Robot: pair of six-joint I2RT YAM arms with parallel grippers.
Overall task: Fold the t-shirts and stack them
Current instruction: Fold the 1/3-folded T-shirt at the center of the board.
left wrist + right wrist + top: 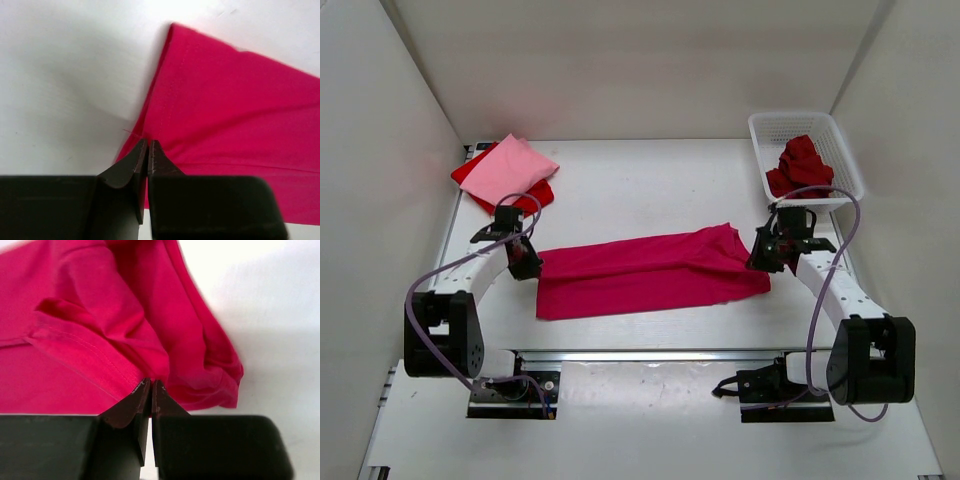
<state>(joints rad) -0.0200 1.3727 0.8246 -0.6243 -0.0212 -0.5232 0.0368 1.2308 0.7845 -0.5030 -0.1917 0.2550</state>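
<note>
Magenta t-shirt (650, 272) across white table (640, 190)

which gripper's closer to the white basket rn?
Right. The right gripper sits just in front of the basket, pinching the magenta shirt; the left gripper holds its far end, across the table.

A white tabletop (650, 190) is enclosed by plain white walls (640, 60) at the back and both sides, under soft, even light.
</note>
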